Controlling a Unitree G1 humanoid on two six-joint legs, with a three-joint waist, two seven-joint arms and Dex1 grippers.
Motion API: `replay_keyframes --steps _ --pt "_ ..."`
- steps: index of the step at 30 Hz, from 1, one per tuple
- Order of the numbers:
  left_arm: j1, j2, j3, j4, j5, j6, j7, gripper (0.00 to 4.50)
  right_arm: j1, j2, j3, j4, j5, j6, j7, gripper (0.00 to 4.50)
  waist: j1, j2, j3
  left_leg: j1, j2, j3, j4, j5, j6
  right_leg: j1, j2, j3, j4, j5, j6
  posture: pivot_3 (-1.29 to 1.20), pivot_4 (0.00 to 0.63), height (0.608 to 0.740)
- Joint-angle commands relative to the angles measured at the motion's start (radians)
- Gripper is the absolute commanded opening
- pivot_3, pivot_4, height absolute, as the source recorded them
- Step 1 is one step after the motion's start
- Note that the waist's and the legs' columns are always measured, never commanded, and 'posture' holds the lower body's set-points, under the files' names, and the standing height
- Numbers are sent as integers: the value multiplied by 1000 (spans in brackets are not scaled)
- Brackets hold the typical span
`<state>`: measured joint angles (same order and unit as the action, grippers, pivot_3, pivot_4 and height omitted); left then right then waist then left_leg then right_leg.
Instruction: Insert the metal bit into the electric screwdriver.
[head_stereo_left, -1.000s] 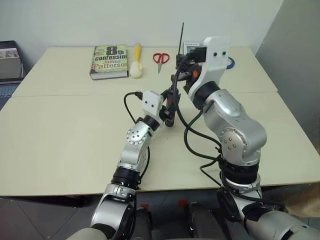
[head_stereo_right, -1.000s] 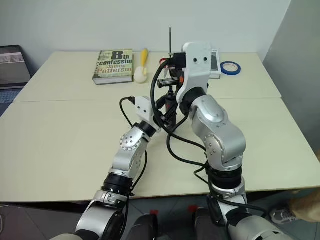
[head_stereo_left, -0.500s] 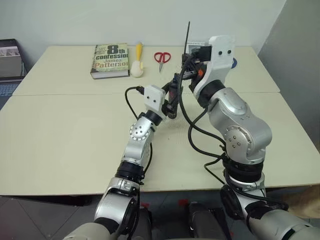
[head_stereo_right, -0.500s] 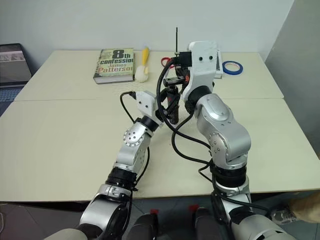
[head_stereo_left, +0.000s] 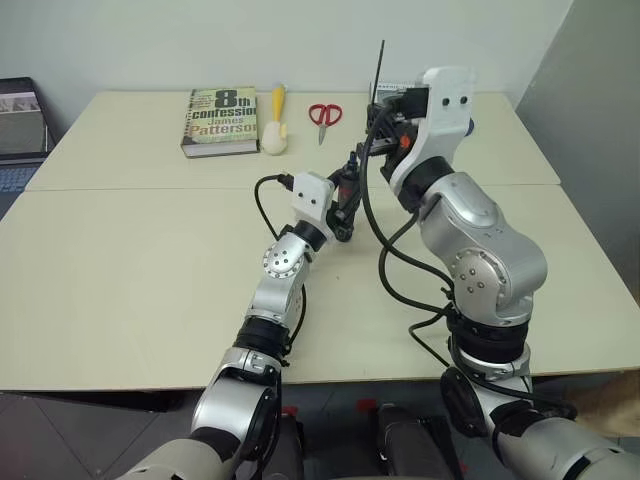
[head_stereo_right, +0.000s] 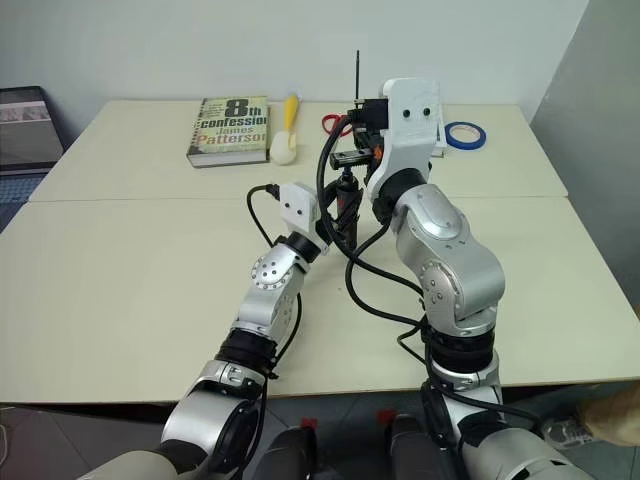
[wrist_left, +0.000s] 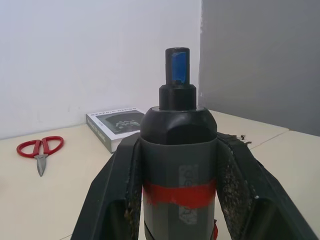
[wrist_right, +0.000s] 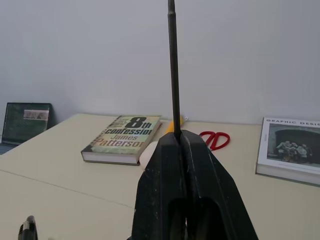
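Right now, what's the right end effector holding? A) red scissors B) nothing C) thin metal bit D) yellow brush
C: the right end effector is shut on the thin metal bit, which stands up from between its fingers; the red scissors lie on the table behind.

You have a pale counter (head_stereo_left: 130, 270) made of two tops, with a seam running across between them. Along its far edge lies a paperback book (head_stereo_left: 219, 122), cover up, titled "8th confession". Just beside the book sits a yellow-handled brush (head_stereo_left: 274, 122) with a pale head, and near that a pair of red-handled scissors (head_stereo_left: 322, 116), blades pointing toward you. Farther right you see a grey graphic design book (wrist_right: 290, 149) lying flat and a blue tape roll (head_stereo_right: 464, 135). A laptop (head_stereo_right: 28, 130) stands off the counter's left end.
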<state>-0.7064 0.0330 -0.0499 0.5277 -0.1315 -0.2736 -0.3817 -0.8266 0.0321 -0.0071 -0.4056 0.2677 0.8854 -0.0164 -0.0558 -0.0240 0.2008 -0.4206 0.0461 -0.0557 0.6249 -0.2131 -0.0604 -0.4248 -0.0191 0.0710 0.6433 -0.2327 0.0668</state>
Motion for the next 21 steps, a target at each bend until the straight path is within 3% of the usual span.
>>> replay_keyframes --steps 1,21 --pt "-28 -2 8 -8 9 -17 5 1651 -26 13 5 -10 16 -6 10 0 0 0 0 0 0 0 0 0 0 0 0 0 0 0 0 0 150 740" --pt "-48 28 21 -19 -5 9 -17 1651 -37 43 21 107 -30 -102 -3 0 -1 0 0 0 0 0 0 0 0 0 0 0 1 0 0 0 150 740"
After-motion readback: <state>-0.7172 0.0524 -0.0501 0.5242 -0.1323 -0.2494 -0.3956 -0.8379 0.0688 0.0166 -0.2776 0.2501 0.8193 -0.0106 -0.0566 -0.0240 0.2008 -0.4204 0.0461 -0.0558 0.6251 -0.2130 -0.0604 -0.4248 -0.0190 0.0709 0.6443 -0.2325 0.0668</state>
